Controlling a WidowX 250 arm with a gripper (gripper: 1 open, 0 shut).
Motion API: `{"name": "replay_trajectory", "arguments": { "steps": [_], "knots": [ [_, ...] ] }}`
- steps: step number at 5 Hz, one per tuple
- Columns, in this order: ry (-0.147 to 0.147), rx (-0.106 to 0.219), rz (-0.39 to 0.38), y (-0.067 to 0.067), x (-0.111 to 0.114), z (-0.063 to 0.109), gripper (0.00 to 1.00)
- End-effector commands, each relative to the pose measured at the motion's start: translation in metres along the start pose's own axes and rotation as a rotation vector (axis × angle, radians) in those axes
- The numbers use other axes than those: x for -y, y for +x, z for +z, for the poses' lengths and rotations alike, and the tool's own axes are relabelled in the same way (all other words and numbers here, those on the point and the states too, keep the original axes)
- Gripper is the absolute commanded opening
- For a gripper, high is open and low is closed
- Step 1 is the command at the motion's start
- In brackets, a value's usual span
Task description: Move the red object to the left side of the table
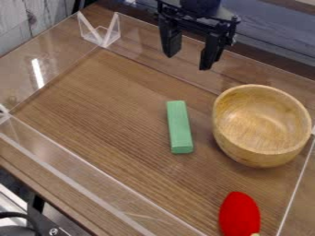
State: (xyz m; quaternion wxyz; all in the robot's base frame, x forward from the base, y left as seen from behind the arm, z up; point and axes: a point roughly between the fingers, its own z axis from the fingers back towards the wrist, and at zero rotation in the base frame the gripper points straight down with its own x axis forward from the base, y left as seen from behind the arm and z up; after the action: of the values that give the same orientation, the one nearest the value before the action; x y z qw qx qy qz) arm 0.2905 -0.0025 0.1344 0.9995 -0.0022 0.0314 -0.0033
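The red object (240,215) is a small rounded toy lying near the front right corner of the table (99,120), close to the clear right wall. My gripper (190,46) hangs over the far side of the tabletop, well away from the red object. Its black fingers (209,53) point down and stand apart with nothing between them, so it is open.
A wooden bowl (262,124) sits at the right, between the gripper and the red object. A green rectangular block (181,126) lies mid-table, just left of the bowl. Low clear acrylic walls (99,32) edge the tabletop.
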Motion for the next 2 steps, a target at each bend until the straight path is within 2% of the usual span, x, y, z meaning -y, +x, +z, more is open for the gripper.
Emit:
{"name": "replay_trajectory", "arguments": {
  "steps": [1, 2],
  "knots": [
    [-0.003, -0.020, -0.078, -0.016, 0.018, -0.007, 1.00],
    [-0.020, -0.084, -0.235, -0.055, 0.058, -0.038, 1.00]
  ]
}}
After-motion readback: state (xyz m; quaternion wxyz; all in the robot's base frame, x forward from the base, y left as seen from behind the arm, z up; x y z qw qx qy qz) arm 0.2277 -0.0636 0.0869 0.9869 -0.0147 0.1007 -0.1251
